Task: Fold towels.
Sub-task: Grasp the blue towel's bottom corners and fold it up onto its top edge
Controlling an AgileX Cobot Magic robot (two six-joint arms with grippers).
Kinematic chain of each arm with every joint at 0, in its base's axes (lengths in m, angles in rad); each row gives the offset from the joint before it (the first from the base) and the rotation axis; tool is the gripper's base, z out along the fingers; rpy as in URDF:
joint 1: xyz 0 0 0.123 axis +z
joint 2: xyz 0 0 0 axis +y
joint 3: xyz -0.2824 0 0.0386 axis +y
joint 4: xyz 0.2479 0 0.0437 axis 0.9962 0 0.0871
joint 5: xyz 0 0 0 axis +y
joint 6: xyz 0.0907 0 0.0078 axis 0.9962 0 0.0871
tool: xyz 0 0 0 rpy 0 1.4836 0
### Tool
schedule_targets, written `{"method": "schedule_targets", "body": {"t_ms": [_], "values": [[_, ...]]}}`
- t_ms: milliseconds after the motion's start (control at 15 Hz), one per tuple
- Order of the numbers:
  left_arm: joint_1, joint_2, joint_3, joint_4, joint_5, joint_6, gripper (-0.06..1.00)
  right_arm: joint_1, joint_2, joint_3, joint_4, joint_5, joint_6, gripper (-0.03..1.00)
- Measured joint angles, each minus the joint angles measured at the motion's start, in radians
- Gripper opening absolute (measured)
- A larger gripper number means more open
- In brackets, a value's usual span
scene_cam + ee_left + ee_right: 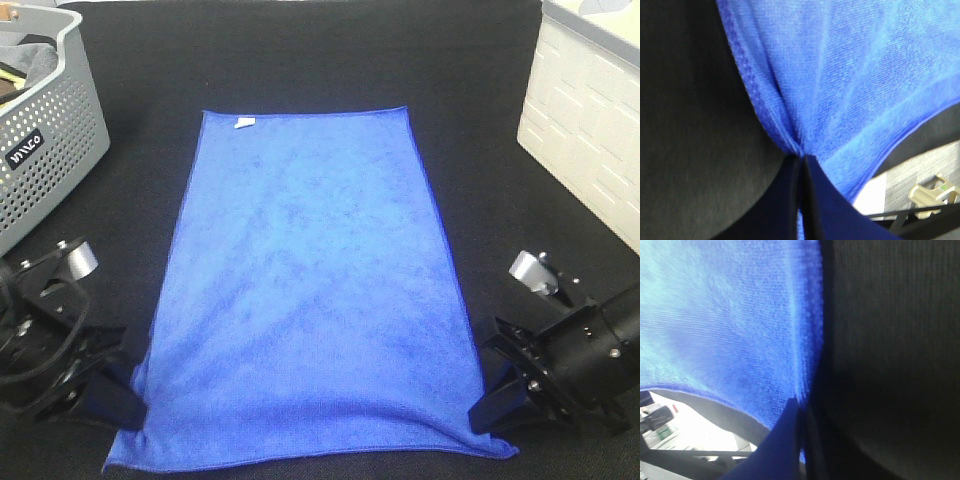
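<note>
The blue towel (315,290) is lying flat at centre; the left gripper (132,402) and right gripper (483,408) are pinching its 7 and 5 o'clock corners (first fold beginning, I judge). Next, both need lifting together toward 12 o'clock.

**Left arm** (45,345): matte black housing built from angular plates. It carries one brushed-silver cylindrical cap (80,261), and thin black cables (22,300) loop along the body.

**Left gripper** (130,405): wedge-shaped left fingers (822,207), dark navy to black, flat-sided and smooth, tapering to a narrow tip. No markings are legible.

**Right arm** (590,350): black, with a rounded, drum-like casing. A few small pale screw heads (612,351) dot its face. A silver cylinder (530,268) with a slanted end is mounted on it.

**Right gripper** (488,405): right fingers (782,440) of the same pattern as the left, dark blue-black tapered wedges with plain, unmarked faces. Their edges are blurred in the right wrist view.
</note>
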Motion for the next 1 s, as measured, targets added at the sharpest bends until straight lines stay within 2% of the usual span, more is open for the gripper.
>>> {"method": "schedule_targets", "body": {"t_ms": [200, 467, 667, 1000], "values": [[0.000, -0.079, 0.070, 0.019, 0.029, -0.004, 0.00, 0.000, -0.174, 0.042, -0.036, -0.041, 0.065, 0.00], [0.000, -0.122, 0.137, 0.025, 0.053, -0.004, 0.00, 0.000, -0.289, 0.115, -0.170, -0.022, 0.203, 0.00], [0.000, -0.165, 0.166, 0.023, 0.056, -0.014, 0.00, 0.000, -0.328, 0.156, -0.187, -0.007, 0.237, 0.00], [-0.003, -0.254, 0.183, 0.023, -0.073, -0.106, 0.00, 0.000, -0.333, 0.126, -0.198, -0.003, 0.239, 0.00]]}}
